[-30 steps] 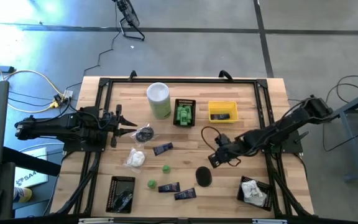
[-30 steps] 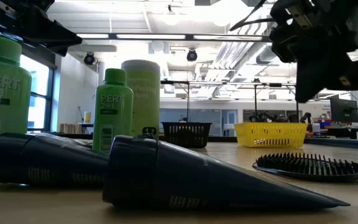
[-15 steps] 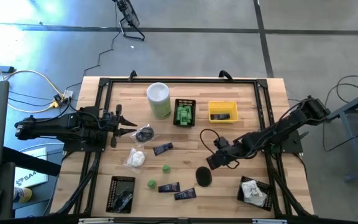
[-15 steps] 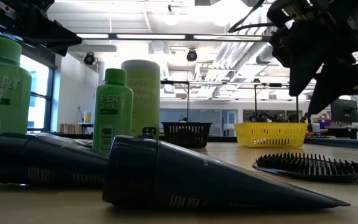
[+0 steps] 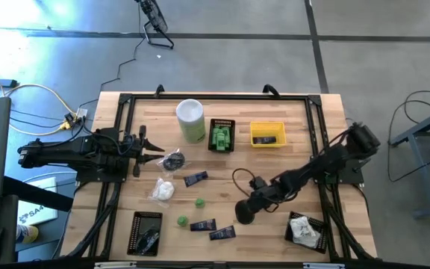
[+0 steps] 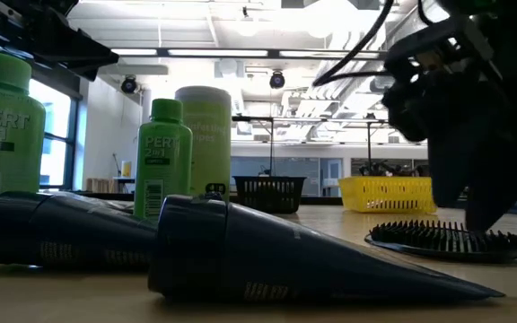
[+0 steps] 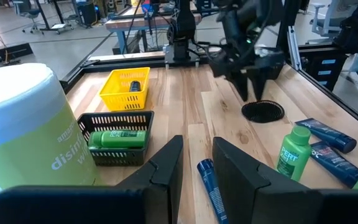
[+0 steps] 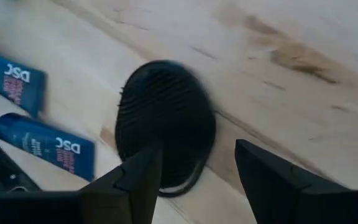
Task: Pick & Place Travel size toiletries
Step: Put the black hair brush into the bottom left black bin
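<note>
A dark round brush (image 5: 243,212) lies flat on the wood, bristles up, right of the table's middle. My right gripper (image 8: 197,168) is open and slants down over it, one finger over the brush's edge and one over bare wood beside it. My left gripper (image 7: 197,168) waits at the table's left edge, level, open, with nothing between its fingers. Loose on the table are navy tubes (image 5: 202,225), two green bottles (image 5: 199,202), a white packet (image 5: 163,190) and a dark round piece (image 5: 173,161). My right gripper's fingertips (image 6: 487,224) hang low at the brush's rim (image 6: 474,247), coming from above and from the table's right. I cannot tell whether they touch it. The brush lies flat on the table.
At the far side stand a white-and-green canister (image 5: 190,119), a black basket (image 5: 222,136) with green bottles and a yellow basket (image 5: 267,134) with a navy tube. Black baskets sit at the near left (image 5: 145,233) and near right (image 5: 304,229), the latter holding white packets.
My right gripper has gone down and toward the table's near left, onto the dark round brush, tipping steeper. Its fingers, shut a second ago, have opened. The brush and the other items have stayed in place.
</note>
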`<act>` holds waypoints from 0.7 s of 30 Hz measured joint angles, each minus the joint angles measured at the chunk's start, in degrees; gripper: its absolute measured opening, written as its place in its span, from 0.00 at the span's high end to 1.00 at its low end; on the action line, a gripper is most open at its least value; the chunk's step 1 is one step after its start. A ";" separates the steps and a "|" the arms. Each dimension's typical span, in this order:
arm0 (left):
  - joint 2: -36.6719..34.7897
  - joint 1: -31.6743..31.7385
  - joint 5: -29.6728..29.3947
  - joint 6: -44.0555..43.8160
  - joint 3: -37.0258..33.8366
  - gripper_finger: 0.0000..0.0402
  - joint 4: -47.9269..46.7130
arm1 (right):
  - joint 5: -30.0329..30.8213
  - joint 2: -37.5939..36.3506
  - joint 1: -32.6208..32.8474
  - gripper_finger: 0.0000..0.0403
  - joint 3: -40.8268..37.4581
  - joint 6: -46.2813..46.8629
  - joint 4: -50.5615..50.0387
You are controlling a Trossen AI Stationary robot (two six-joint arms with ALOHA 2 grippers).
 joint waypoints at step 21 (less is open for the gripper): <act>0.02 -0.02 0.04 -0.42 0.00 0.79 -0.02 | 3.39 4.41 -0.04 0.91 0.07 0.24 5.72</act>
